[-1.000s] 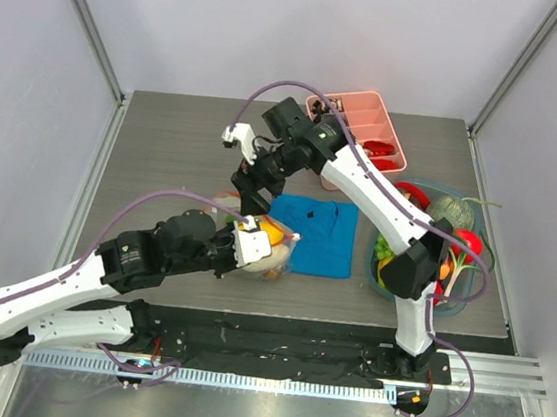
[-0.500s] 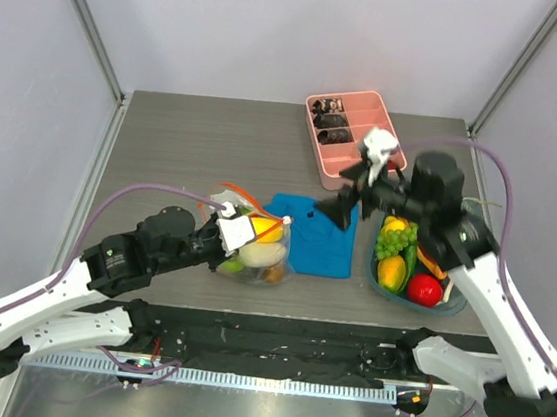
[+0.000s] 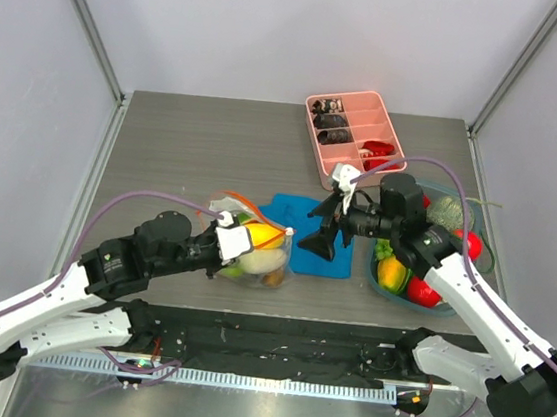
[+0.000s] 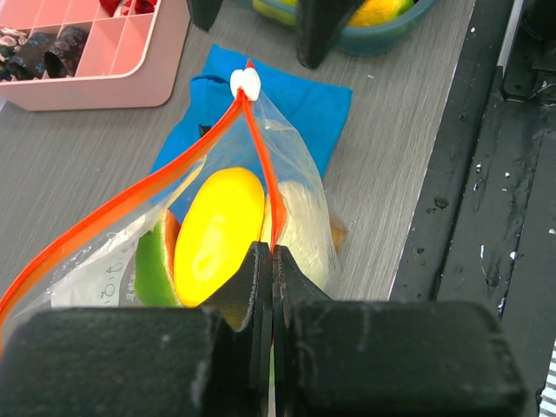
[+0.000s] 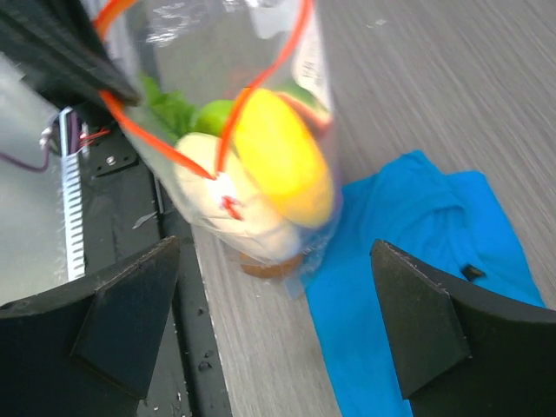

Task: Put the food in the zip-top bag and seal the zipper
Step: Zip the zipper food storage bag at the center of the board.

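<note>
The zip-top bag (image 3: 253, 254) stands near the table's front, its mouth open, with food inside: a yellow piece (image 4: 217, 233), a green one (image 4: 152, 271) and a white one (image 4: 304, 228). My left gripper (image 4: 268, 259) is shut on the orange-red zipper (image 4: 261, 156) at the near end of the bag's rim. The zipper's white tip (image 4: 246, 82) is at the far end. My right gripper (image 3: 321, 225) hangs open over the blue cloth (image 3: 314, 248), just right of the bag, with nothing between its fingers (image 5: 130, 321). More food (image 3: 394, 274) lies in the bowl (image 3: 390, 294).
A pink divided tray (image 3: 335, 173) with small dark and red pieces sits at the back. The bowl of food is at the right, under my right arm. The black front rail (image 4: 512, 217) runs close in front of the bag.
My right gripper has left the spot above the bag, swung right toward the bowl, then come back left over the blue cloth, open. My left gripper has kept its hold on the zipper.
</note>
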Available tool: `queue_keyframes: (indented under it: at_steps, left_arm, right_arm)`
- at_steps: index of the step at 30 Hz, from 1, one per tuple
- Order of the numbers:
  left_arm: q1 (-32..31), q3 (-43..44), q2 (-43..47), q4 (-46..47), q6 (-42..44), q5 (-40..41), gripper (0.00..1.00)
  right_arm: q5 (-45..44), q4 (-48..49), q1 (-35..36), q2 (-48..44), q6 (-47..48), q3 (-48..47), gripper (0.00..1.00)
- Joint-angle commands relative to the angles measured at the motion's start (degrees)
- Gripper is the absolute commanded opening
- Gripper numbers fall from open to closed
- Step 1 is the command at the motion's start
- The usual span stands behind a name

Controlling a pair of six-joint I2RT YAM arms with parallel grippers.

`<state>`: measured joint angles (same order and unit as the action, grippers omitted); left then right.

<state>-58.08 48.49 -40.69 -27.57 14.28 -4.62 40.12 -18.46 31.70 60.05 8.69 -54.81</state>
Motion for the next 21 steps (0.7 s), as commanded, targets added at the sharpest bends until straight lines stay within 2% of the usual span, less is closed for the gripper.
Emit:
queue_keyframes:
  at_steps: [1,6,12,21]
  left_arm:
    - [0.2,0.2,0.7,4.2,1.3,-1.4,0.0]
    - [0.2,0.5,0.4,4.2,2.3,-1.6,0.0]
    - [0.2,0.2,1.1,4.2,2.6,-2.1,0.0]
    - [0.2,0.3,0.4,3.9,2.9,-4.1,0.0]
  right_arm:
    - [1.9,7.4,4.2,-1.9,3.6,2.6,0.97]
    - [0.7,12.1,7.6,-0.5,2.8,6.0,0.95]
    - [-2.1,20.6,7.8,0.5,1.3,9.6,0.81]
    - [-2.9,25.0,7.8,3.0,-0.4,9.0,0.73]
